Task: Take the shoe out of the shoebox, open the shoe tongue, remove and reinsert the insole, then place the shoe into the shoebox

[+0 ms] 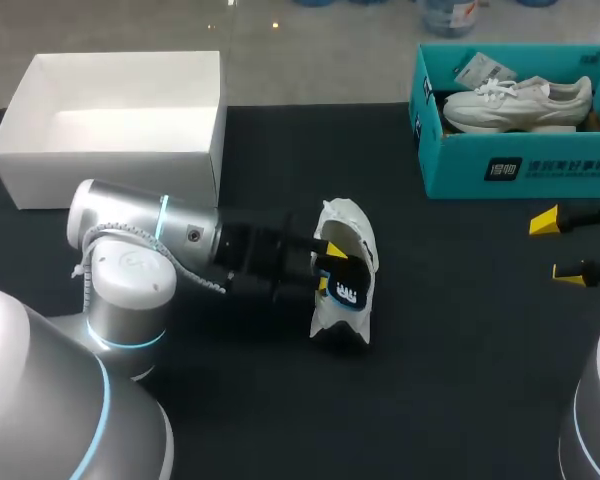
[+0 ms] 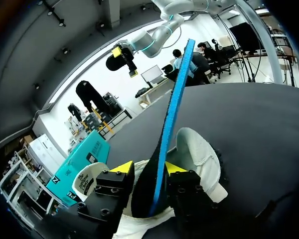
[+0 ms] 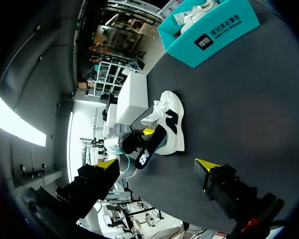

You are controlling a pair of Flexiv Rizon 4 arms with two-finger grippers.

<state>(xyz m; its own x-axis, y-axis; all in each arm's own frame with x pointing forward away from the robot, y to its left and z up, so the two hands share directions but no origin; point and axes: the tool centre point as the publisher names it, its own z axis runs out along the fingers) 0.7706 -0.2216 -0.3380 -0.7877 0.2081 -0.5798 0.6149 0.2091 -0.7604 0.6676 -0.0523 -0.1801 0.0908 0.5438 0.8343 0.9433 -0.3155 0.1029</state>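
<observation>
A white shoe (image 1: 350,225) with black side patches rests on the dark table near the middle, also visible in the right wrist view (image 3: 172,119). A black insole with a blue underside (image 1: 348,288) sticks out of its opening. My left gripper (image 1: 325,268) is at the opening. In the left wrist view the insole (image 2: 174,109) stands on edge between the fingers of this gripper (image 2: 148,168), which are spread wider than its thickness, so it is open. My right gripper (image 1: 560,246) hangs open at the table's right side, well clear of the shoe (image 2: 199,154).
A teal shoebox (image 1: 520,170) sits at the back right with a second white shoe (image 1: 515,100) inside. An open white box (image 1: 110,150) stands at the back left. Bare dark tabletop lies between the shoe and my right gripper (image 3: 156,164).
</observation>
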